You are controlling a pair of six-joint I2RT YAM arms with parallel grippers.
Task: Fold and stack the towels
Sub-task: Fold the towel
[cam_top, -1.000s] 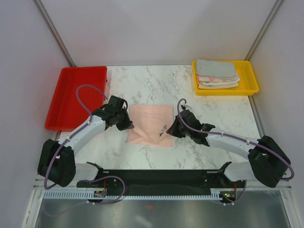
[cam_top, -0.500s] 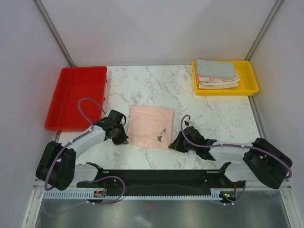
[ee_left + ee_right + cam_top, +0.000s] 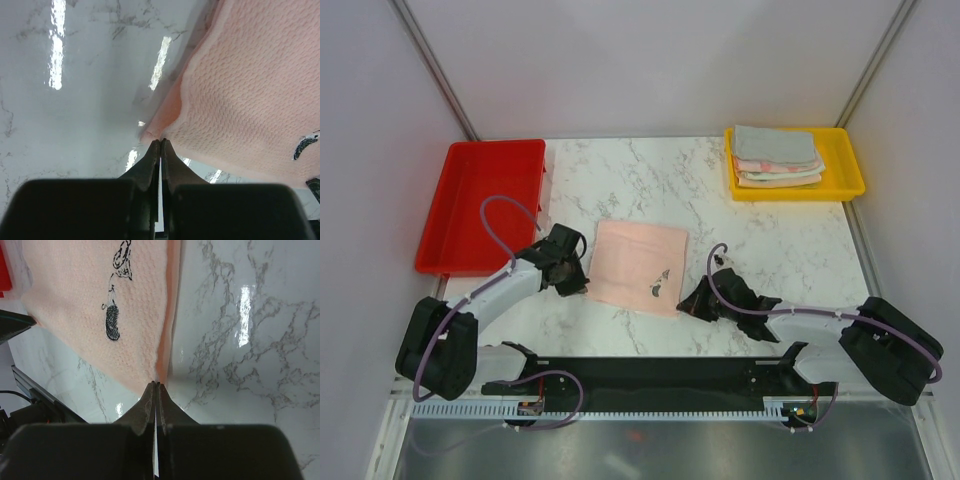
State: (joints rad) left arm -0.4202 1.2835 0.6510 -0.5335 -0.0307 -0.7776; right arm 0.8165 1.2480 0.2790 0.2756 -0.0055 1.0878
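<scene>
A peach-pink towel [image 3: 638, 266] with a small dark print lies spread flat in the middle of the marble table. My left gripper [image 3: 582, 288] is at the towel's near-left corner and my right gripper [image 3: 686, 305] is at its near-right corner. In the left wrist view the shut gripper [image 3: 160, 141] pinches the slightly raised corner of the towel [image 3: 240, 90]. In the right wrist view the shut gripper [image 3: 156, 384] holds the corner of the towel [image 3: 90, 295]. A stack of folded towels [image 3: 778, 158] rests at the back right.
The folded stack sits in a yellow tray [image 3: 850, 186] at the back right. A red tray [image 3: 470, 215] stands at the back left, close behind my left arm. Bare marble table [image 3: 790, 245] lies between the spread towel and the yellow tray.
Both grippers have drawn back toward the near edge with the towel's near corners. The towel, rumpled a second ago, now lies flat.
</scene>
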